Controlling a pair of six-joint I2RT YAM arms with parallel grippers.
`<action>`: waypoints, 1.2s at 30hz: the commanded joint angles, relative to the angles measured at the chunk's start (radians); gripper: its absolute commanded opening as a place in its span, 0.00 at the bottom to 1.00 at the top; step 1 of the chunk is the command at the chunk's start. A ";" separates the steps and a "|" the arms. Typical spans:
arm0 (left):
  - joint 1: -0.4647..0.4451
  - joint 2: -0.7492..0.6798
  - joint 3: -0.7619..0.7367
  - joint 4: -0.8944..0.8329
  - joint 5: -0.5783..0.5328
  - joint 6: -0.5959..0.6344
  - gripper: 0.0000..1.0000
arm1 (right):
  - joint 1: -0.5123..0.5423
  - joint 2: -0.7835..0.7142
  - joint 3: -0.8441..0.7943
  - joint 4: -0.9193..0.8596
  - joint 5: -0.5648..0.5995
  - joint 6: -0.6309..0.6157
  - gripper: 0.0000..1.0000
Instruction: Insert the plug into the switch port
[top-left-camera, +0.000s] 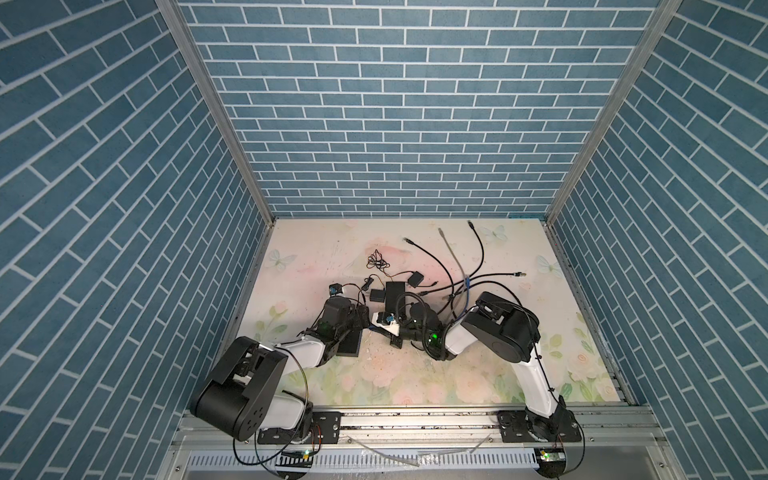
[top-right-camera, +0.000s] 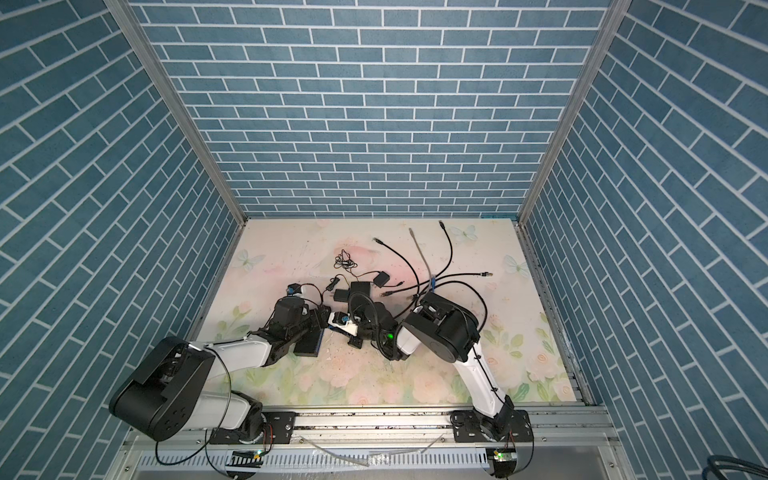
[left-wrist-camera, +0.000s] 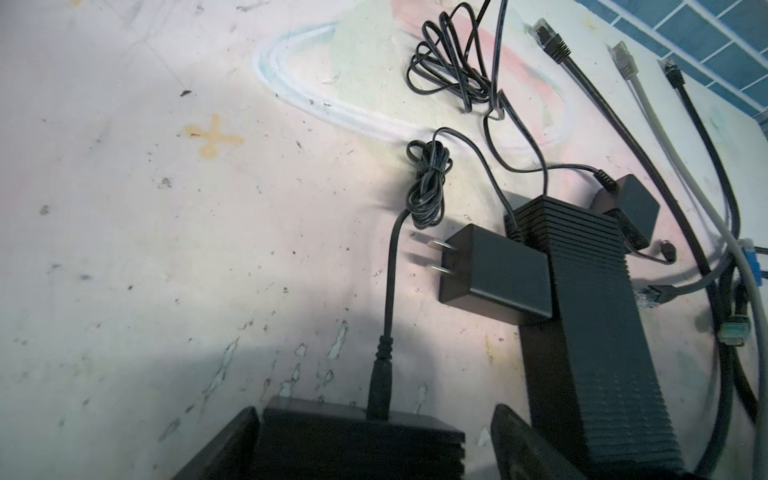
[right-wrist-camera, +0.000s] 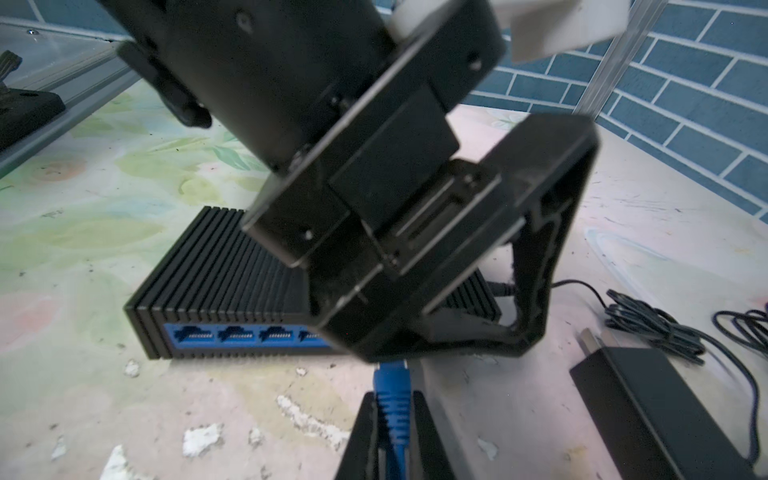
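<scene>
The blue plug (right-wrist-camera: 390, 386) is pinched by its ribbed boot in the right pincer (right-wrist-camera: 393, 409), whose jaws are nearly closed on it. It points at the blue face of the switch (right-wrist-camera: 216, 266), which lies flat on the counter (right-wrist-camera: 83, 395). The plug's tip is hidden under the left pincer (left-wrist-camera: 374, 419), so I cannot tell whether it has entered a port. The left pincer stands wide apart astride the switch. One finger is against its side and the other looks just clear, so it is gripping nothing.

To do this well, I judge the plug should go in square to the face, its clip matched to the port's notch. It should be pushed straight and slowly while the left pincer braces the switch against sliding back.

The four ports (right-wrist-camera: 232, 333) in view are empty; the rest are hidden. The socket at the back holds a power lead (left-wrist-camera: 388, 291). An adapter (left-wrist-camera: 498, 270) lies nearby.
</scene>
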 joint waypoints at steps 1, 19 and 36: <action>-0.008 -0.002 -0.030 0.029 0.114 -0.042 0.87 | 0.022 0.040 0.035 -0.061 -0.024 0.012 0.00; -0.037 -0.023 -0.078 0.155 0.199 -0.121 0.84 | 0.046 0.031 0.132 -0.135 -0.054 -0.007 0.00; -0.089 0.035 -0.070 0.255 0.260 -0.108 0.83 | 0.058 0.026 0.219 -0.202 -0.091 -0.026 0.00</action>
